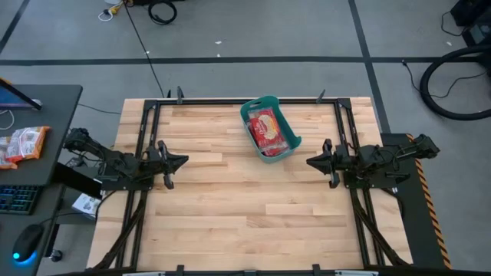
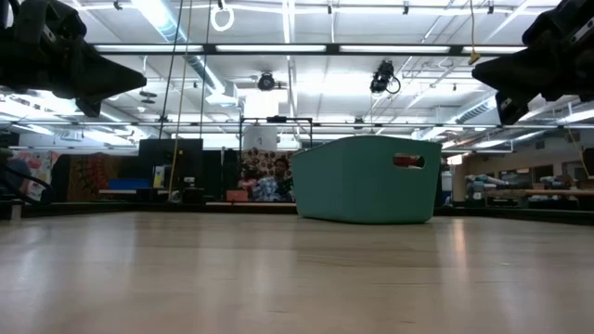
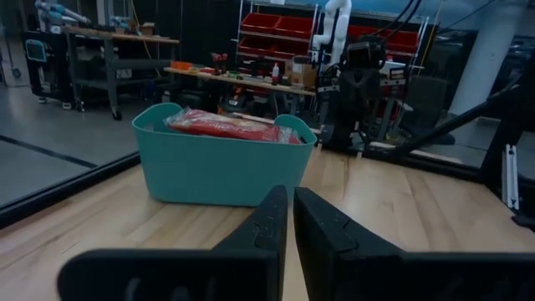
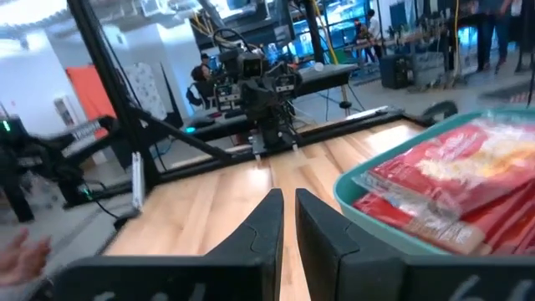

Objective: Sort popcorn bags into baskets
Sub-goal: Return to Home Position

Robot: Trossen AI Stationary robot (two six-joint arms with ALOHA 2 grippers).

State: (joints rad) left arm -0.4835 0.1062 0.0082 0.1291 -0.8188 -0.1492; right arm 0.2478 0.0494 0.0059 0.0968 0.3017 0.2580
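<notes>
The teal tub (image 1: 270, 128) stands near the table's far edge, a little right of the middle, and red popcorn bags (image 1: 266, 129) are piled inside it up to its rim. The low view shows its side wall (image 2: 367, 178); the left wrist view shows the tub (image 3: 221, 163) with bags (image 3: 226, 125) on top, and the right wrist view shows bags (image 4: 456, 188) close by. My left gripper (image 1: 182, 161) hovers at the table's left side, shut and empty (image 3: 288, 213). My right gripper (image 1: 310, 162) hovers at the right side, just near of the tub, shut and empty (image 4: 288, 213).
An orange-and-white snack packet (image 1: 23, 143) lies on the dark desk left of the table. Bare wood (image 1: 245, 215) stretches across the table's middle and near half. A metal frame (image 1: 146, 138) borders the table. A person (image 4: 201, 84) sits in the room beyond.
</notes>
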